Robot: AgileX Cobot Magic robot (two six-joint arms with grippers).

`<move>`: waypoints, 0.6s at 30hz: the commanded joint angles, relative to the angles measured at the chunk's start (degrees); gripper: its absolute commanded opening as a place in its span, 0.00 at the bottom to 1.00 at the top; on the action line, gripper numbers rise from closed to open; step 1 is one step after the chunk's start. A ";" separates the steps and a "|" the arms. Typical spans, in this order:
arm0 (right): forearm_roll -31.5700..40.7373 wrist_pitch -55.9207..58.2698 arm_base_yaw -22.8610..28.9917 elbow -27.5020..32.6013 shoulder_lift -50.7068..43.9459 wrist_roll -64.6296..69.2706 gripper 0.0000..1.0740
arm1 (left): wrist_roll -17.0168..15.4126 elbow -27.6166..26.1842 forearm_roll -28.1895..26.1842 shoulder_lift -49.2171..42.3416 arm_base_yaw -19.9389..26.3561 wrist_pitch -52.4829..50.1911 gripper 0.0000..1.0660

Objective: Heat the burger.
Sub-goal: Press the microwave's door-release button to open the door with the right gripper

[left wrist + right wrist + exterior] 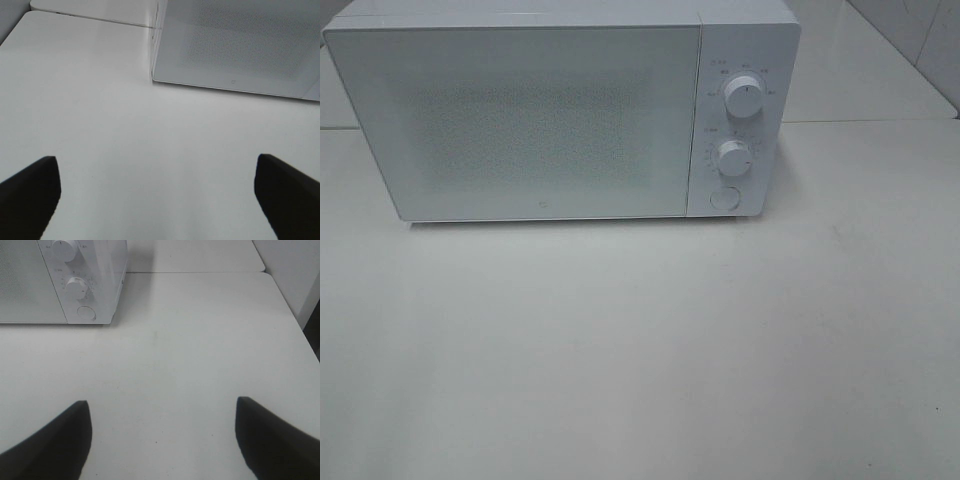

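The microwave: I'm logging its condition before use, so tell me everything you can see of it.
The microwave is a white box, glossy like painted metal or plastic, standing upright at the back of the white table. Its door is shut, with a pale dotted window. To the door's right, a control panel carries an upper knob, a lower knob and a round button below. Only the table is seen touching it.

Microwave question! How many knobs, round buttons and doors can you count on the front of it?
Knobs: 2, the upper knob and the lower knob
Round button: 1
Door: 1, shut
Total on the front of the microwave: 4
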 commanded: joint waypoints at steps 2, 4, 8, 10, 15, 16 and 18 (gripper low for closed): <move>0.00 -0.92 -0.23 0.11 -1.43 -0.97 0.69 | 0.11 0.34 0.00 -1.09 0.17 0.00 0.92; -0.06 -0.92 -0.23 0.11 -1.43 -0.97 0.69 | 0.11 0.34 0.00 -1.09 0.17 0.00 0.92; -0.06 -1.43 -0.23 -0.34 -1.43 -0.97 0.69 | 0.11 0.34 0.00 -1.09 0.17 0.00 0.92; -0.06 -1.89 -0.23 -0.63 -1.38 -0.97 0.69 | 0.11 0.34 0.00 -1.09 0.17 0.00 0.92; -0.06 -5.56 -0.23 -1.38 1.26 -0.97 0.69 | 0.11 0.34 0.00 -1.09 0.17 0.00 0.92; -0.06 -7.56 -0.23 -1.38 3.09 -0.97 0.69 | 0.11 0.34 0.00 -1.09 0.17 0.00 0.92; -0.06 -9.80 -0.23 -1.20 4.98 -0.97 0.69 | 0.11 0.34 0.00 -1.09 0.17 0.00 0.92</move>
